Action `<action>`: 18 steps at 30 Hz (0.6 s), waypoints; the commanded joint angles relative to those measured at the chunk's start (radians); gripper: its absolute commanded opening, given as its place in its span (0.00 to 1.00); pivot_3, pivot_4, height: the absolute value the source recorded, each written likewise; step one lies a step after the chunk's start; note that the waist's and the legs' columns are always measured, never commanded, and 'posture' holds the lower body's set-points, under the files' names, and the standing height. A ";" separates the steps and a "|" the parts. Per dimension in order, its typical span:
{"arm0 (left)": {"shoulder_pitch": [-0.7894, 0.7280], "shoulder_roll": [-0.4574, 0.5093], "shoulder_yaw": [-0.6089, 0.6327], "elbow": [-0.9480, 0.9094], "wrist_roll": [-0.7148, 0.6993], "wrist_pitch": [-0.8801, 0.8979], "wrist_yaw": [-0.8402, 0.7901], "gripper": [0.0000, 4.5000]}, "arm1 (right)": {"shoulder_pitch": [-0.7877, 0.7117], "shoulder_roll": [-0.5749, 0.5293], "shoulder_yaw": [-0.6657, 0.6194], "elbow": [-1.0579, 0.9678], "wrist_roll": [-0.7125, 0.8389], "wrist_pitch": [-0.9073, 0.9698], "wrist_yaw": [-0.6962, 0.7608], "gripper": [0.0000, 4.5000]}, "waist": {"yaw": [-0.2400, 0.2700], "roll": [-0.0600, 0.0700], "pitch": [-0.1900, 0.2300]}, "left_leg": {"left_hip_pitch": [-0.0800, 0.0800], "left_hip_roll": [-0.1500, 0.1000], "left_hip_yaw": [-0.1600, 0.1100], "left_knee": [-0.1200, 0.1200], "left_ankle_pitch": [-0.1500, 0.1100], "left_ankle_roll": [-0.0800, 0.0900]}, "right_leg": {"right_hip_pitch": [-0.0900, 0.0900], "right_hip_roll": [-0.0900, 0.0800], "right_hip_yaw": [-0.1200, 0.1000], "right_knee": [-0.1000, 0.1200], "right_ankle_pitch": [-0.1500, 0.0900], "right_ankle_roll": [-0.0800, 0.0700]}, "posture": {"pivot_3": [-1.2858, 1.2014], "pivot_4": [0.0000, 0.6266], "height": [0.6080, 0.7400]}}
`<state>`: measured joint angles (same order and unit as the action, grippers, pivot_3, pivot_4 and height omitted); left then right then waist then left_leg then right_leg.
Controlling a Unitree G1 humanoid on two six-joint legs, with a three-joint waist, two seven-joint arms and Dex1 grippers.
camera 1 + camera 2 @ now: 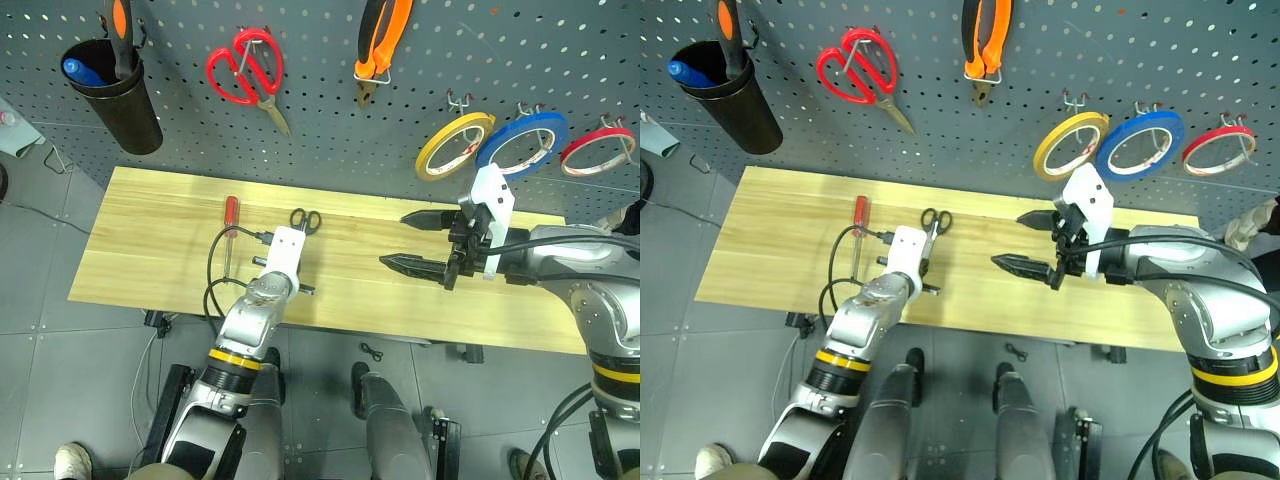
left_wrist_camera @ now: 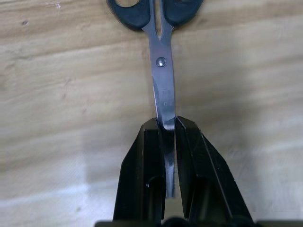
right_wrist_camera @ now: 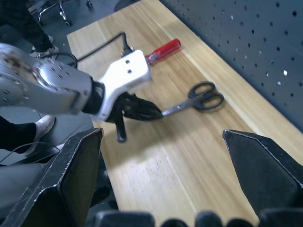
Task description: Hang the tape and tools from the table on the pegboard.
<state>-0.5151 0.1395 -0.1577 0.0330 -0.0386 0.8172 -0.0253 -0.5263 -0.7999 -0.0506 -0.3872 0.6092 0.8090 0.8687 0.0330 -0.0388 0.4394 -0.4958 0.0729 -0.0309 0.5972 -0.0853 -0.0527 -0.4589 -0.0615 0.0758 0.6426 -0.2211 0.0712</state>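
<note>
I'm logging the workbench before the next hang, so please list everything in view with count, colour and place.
table: one, light wood, below the pegboard.
pegboard: one, dark blue-grey, behind the table.
small scissors: one, black handles, lying on the table, blade tips in the left gripper.
red screwdriver: one, on the table beside the scissors.
yellow tape: one ring, hung on the pegboard.
blue tape: one ring, hung beside the yellow.
red tape: one ring, hung beside the blue.
red scissors: one, hung on the pegboard.
pliers: one, orange and black, hung.
black cup: one, on the pegboard, holding tools.
left gripper: shut on the blades.
right gripper: open, above the table.
</note>
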 commanded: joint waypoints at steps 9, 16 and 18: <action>0.283 0.194 0.087 -0.587 -0.105 0.066 -0.223 0.01 | 0.145 0.033 -0.031 -0.131 -0.010 -0.075 -0.054 1.00 | 0.005 0.001 0.000 | -0.001 0.000 0.000 -0.002 0.000 -0.001 | 0.000 -0.001 0.000 -0.002 -0.001 -0.001 | 0.55 0.66 1.00; 0.553 0.284 0.192 -0.870 -0.142 -0.063 -0.299 0.01 | 0.188 0.046 -0.051 -0.180 0.000 -0.098 -0.077 1.00 | 0.006 0.002 -0.010 | 0.000 0.000 0.000 -0.005 0.000 -0.002 | -0.001 -0.001 -0.001 -0.003 -0.002 -0.002 | 0.56 0.60 1.00; 0.605 0.279 0.215 -0.927 -0.148 -0.104 -0.304 0.01 | 0.171 0.056 -0.050 -0.167 -0.003 -0.105 -0.088 1.00 | 0.007 0.002 -0.015 | 0.000 0.000 0.000 -0.005 -0.004 -0.007 | -0.001 -0.001 -0.001 -0.003 -0.001 -0.003 | 0.57 0.59 1.00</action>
<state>0.0618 0.4232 0.0303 -0.8007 -0.1648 0.7677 -0.3185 -0.3412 -0.7507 -0.0679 -0.5262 0.6007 0.7354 0.7896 0.0399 -0.0369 0.4248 -0.4959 0.0731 -0.0307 0.5926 -0.0892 -0.0601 -0.4597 -0.0622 0.0748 0.6385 -0.2226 0.0677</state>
